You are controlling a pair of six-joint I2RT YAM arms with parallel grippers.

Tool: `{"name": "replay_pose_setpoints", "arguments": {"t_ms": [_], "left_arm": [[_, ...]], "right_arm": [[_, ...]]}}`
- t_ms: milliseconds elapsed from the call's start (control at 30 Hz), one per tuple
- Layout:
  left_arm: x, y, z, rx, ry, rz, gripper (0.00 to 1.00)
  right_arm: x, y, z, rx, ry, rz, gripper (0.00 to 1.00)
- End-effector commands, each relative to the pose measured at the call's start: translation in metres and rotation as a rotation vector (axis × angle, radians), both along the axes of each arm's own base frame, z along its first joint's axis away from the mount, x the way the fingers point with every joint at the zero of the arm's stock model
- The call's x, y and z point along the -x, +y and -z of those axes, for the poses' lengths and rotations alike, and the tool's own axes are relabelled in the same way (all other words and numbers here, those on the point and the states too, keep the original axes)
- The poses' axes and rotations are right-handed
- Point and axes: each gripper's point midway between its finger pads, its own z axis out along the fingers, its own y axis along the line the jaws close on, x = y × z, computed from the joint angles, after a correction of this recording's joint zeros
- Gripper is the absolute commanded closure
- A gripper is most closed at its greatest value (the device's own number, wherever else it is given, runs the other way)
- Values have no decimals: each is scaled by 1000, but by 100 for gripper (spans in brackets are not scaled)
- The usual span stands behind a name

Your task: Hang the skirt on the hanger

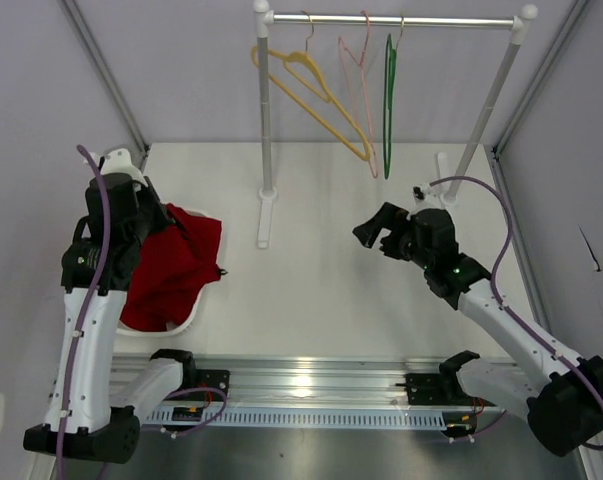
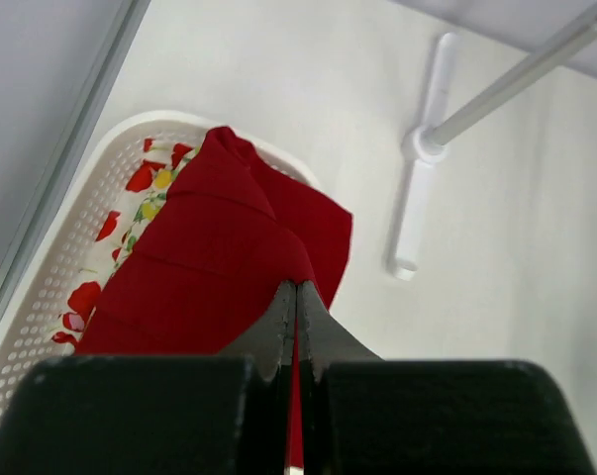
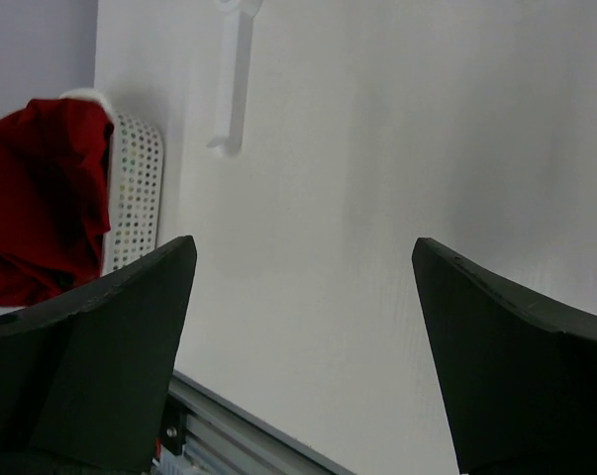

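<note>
Currently, item by item:

Skirt (image 1: 176, 265): red cloth, bunched and draped over the far rim of the white basket (image 1: 193, 320) at the table's left side; most of it hangs into the basket, on top of a floral cloth (image 2: 145, 183).

Left gripper (image 2: 296, 297): jaws pressed together with a fold of the skirt's upper edge pinched between them, directly above the basket.

Right gripper (image 1: 366, 235): jaws spread wide, nothing between them; it hovers over bare table right of centre and faces left toward the skirt.

Hanger (image 1: 361, 100): pale pink wire, hooked on the rail (image 1: 431, 19) at the far edge, between a yellow hanger (image 1: 316, 95) and a dark green hanger (image 1: 388, 100); its long axis runs steeply downward in the overhead view.

Governing relation: the hanger lies far and to the right of the held skirt, well apart from it. The right arm is nearer the hanger, the left arm nearer the skirt. By judgement, the cloth must travel away from the basket toward the rail.
</note>
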Motion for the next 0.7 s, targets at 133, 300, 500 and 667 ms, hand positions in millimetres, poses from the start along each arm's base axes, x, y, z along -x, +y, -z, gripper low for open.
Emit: {"name": "replay_pose_setpoints", "arguments": {"t_ms": [133, 300, 500, 667], "left_arm": [[6, -24, -63, 17, -135, 135, 100], [9, -32, -68, 36, -143, 172, 100], [19, -34, -56, 46, -128, 188, 100], [25, -34, -43, 37, -99, 194, 100]], "right_arm": [[7, 105, -74, 13, -242, -295, 4], [30, 186, -77, 29, -302, -455, 4], [17, 249, -52, -18, -236, -492, 5], [22, 285, -35, -25, -198, -540, 6]]}}
